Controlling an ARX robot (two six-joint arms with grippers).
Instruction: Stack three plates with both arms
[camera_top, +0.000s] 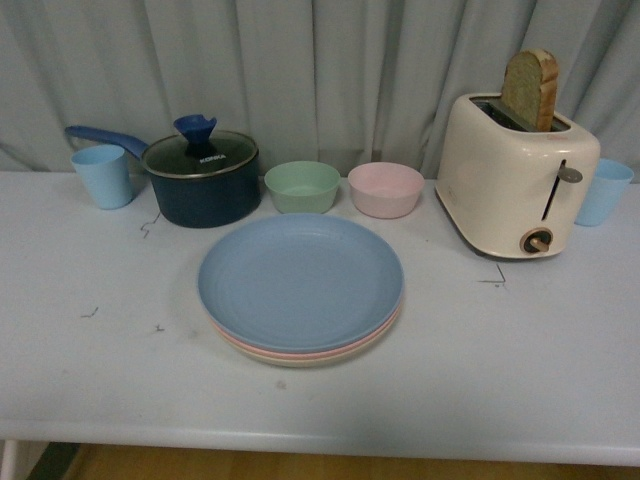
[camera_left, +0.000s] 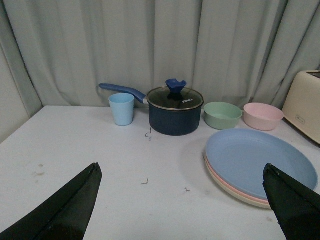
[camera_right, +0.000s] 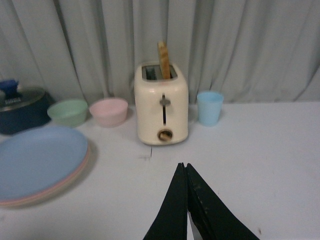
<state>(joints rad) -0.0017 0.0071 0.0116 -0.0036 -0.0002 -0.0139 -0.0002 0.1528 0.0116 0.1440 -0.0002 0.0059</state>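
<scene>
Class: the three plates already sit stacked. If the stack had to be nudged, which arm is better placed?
Probably left: its gripper is open, with the blue plate by one finger. The right gripper is shut, further from the stack.

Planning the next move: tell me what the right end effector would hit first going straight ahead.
Probably the toaster: the shut right end effector points roughly at it across bare table; depth is uncertain.
</scene>
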